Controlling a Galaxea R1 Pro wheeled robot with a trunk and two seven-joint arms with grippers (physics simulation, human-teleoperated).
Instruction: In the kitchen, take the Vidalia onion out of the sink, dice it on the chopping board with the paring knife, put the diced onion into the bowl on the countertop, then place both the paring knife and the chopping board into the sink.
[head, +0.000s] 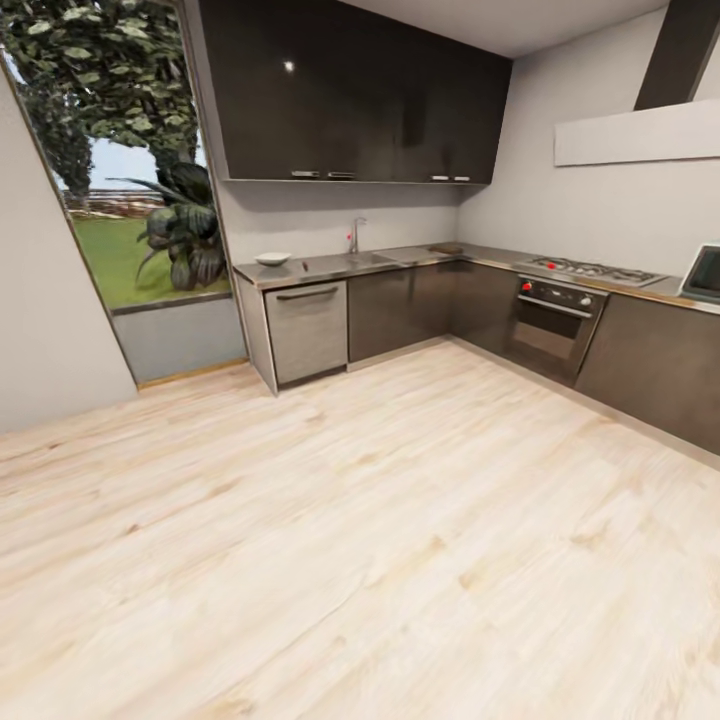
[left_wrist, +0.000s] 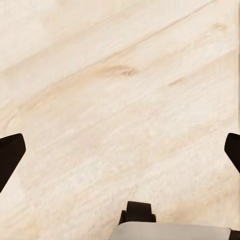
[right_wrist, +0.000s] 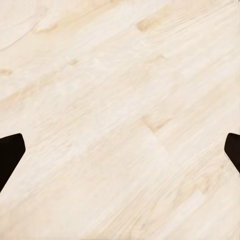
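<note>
Onion, board and knife all sit too far off to handle yet: the robot stands well back on the pale wood floor (head: 360, 540), facing an L-shaped kitchen. The sink (head: 368, 259) shows as a shallow steel basin set in the grey countertop (head: 330, 266), with a chrome faucet (head: 354, 236) rising behind it; whatever lies inside the basin is hidden at this range, so the onion cannot be made out. The white bowl (head: 273, 258) rests on the countertop near its window end, just left of the sink. A small dark sliver on the worktop between bowl and sink may be the knife (head: 305, 266), and a brown flat shape farther along toward the corner may be the chopping board (head: 446, 248), though both are too small to be sure. Both wrist views look down at bare floor: the left gripper (left_wrist: 120, 150) and the right gripper (right_wrist: 120, 150) each have their dark fingertips spread to the frame edges, wide apart with nothing between them. As a judgement, the onion should be light, firm and round, apt to roll and slip, so a hold across its widest part suits it best. The knife is best taken by its handle, and the stiff board by one long edge.
</note>
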